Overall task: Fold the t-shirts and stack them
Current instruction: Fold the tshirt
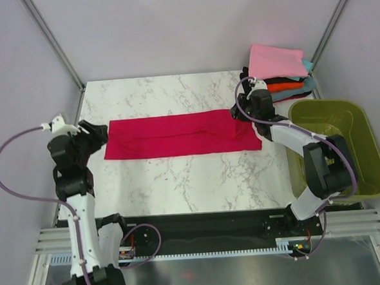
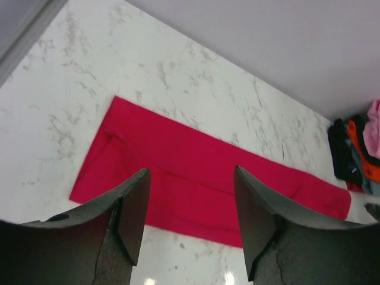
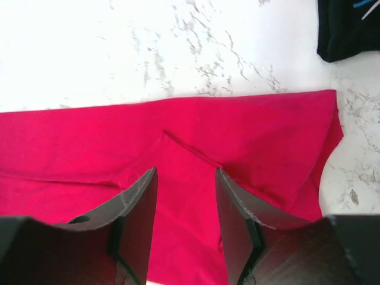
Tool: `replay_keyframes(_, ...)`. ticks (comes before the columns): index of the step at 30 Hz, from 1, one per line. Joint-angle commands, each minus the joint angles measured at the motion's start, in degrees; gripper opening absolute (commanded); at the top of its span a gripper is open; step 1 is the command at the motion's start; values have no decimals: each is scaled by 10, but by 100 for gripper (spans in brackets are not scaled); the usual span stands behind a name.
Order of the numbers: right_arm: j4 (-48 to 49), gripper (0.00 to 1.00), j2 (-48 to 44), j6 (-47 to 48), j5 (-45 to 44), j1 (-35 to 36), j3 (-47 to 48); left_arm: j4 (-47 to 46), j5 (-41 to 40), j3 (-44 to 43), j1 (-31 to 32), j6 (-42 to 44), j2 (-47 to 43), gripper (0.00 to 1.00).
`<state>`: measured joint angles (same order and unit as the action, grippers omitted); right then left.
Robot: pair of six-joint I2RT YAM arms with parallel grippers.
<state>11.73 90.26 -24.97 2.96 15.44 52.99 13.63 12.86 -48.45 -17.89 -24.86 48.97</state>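
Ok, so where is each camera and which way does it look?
Top external: high behind the bases, looking down on the table, red t-shirt, folded stack, basket; shows left arm and right arm.
Left wrist: on the left wrist, looking along the shirt toward the stack; shows the open left gripper.
Right wrist: on the right wrist, looking down at the shirt's right end; shows the open right gripper.
Shared: all three see the red t-shirt.

The red t-shirt (image 1: 182, 135) is soft matt cloth. The desk (image 1: 179, 182) top is smooth, marble-patterned, faintly glossy. The basket (image 1: 373, 145) is smooth plastic. The left tool (image 2: 190, 178) has grainy matt black fingers (image 2: 127, 214).
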Motion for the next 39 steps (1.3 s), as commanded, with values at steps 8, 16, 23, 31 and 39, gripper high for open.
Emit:
replay_keyframes(8,-172,52,55,-15,-187,85,67,79,7,5,133,-11,144,64)
replay_keyframes(16,-162,54,115,-52,-173,94,62,110,-70,-249,218,-33,514,65)
replay_keyframes(23,-179,56,185,-35,-167,80,113,167,-101,-336,218,-19,675,64)
replay_keyframes(31,-253,55,387,-36,-127,57,362,177,-79,-240,261,-56,633,64)
replay_keyframes(39,-300,56,597,-68,-52,61,706,66,44,-10,357,-152,471,65)
